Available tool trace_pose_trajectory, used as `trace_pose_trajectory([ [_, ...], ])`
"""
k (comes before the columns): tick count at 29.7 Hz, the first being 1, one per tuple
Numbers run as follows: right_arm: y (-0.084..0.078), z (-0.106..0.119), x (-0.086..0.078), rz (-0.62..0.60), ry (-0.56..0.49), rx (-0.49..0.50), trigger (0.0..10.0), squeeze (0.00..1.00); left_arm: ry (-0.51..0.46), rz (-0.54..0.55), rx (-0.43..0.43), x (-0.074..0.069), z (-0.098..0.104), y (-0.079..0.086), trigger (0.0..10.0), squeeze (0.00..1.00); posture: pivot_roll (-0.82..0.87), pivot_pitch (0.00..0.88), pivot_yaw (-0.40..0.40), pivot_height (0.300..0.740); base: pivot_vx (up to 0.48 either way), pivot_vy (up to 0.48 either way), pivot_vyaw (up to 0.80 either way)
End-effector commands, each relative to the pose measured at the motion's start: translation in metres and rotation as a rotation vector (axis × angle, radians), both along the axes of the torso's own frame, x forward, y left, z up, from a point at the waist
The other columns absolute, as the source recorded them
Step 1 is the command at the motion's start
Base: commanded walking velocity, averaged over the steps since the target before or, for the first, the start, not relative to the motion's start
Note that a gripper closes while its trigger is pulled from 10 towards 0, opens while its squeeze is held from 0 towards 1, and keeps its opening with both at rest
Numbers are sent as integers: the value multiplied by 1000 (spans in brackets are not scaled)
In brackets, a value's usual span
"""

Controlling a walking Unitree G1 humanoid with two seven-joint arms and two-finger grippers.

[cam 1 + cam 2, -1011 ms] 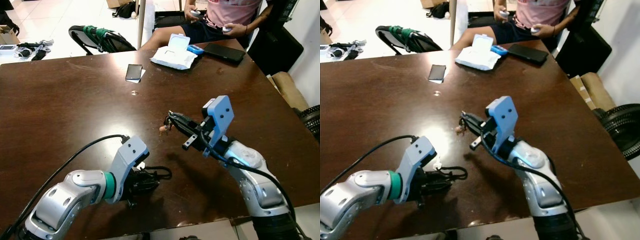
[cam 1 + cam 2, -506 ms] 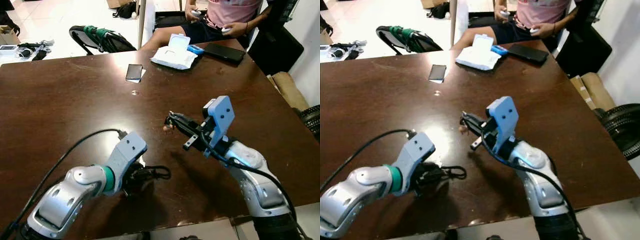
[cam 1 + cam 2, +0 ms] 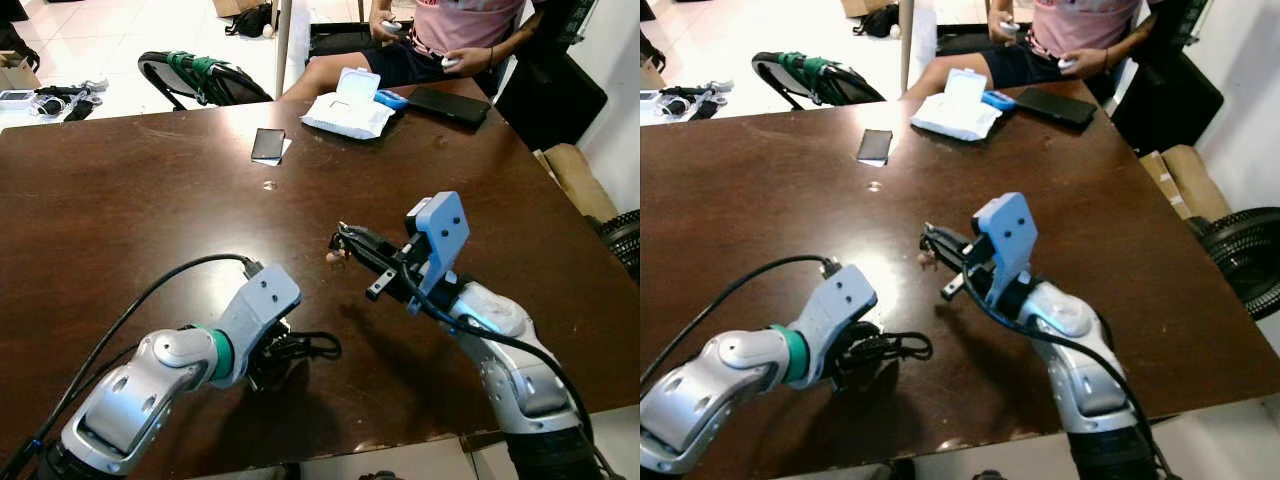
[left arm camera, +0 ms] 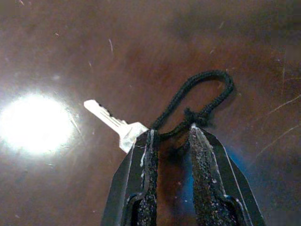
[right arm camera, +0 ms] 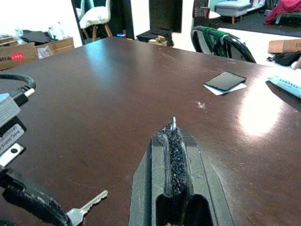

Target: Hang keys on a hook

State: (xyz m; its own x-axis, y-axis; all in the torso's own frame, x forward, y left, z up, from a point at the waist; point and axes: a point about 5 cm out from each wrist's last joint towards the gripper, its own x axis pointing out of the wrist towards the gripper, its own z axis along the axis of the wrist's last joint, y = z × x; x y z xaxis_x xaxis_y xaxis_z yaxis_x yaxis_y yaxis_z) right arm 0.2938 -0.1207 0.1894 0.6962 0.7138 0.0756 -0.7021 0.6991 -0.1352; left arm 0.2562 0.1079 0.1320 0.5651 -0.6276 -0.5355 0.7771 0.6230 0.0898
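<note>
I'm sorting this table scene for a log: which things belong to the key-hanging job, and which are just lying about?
Job:
key on black cord, at the left gripper
right gripper, shut on a small metal piece

Lying about:
phone
wipes pack
dark tablet

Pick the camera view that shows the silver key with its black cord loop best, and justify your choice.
The left wrist view: the key and cord loop lie close up on the table at the left gripper tips. The eye views show mainly the loop; the right wrist view catches the key small.
</note>
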Motion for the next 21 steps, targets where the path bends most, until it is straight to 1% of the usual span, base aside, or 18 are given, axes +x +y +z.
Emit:
trace_pose_trajectory([
  [1, 3, -2, -2, 11, -1, -3, 10000, 0, 69, 10, 12, -3, -12, 2, 10000, 0, 68, 52, 142, 740, 0, 0, 0],
  [4, 4, -2, -2, 12, -2, -2, 10000, 0, 97, 28, 42, -2, -17, 4, 10000, 0, 68, 52, 144, 740, 0, 0, 0],
  [10, 4, -2, -2, 10, -2, -1, 10000, 0, 121, 34, 72, -2, -21, 4, 10000, 0, 71, 54, 148, 740, 0, 0, 0],
  [16, 4, -3, -2, 10, -2, -1, 10000, 0, 170, 52, 66, -2, -28, 5, 10000, 0, 74, 55, 152, 740, 0, 0, 0],
  [18, 5, -3, -2, 10, -3, 0, 10000, 0, 182, 57, 58, -2, -28, 5, 9804, 0, 74, 56, 152, 740, 0, 0, 0],
  [19, 5, -3, -2, 10, -3, 0, 10000, 0, 191, 60, 50, -2, -29, 5, 9294, 0, 75, 56, 152, 740, 0, 0, 0],
  [21, 5, -3, -2, 10, -3, 0, 10000, 0, 191, 60, 50, -2, -29, 5, 9294, 0, 75, 56, 152, 740, 0, 0, 0],
])
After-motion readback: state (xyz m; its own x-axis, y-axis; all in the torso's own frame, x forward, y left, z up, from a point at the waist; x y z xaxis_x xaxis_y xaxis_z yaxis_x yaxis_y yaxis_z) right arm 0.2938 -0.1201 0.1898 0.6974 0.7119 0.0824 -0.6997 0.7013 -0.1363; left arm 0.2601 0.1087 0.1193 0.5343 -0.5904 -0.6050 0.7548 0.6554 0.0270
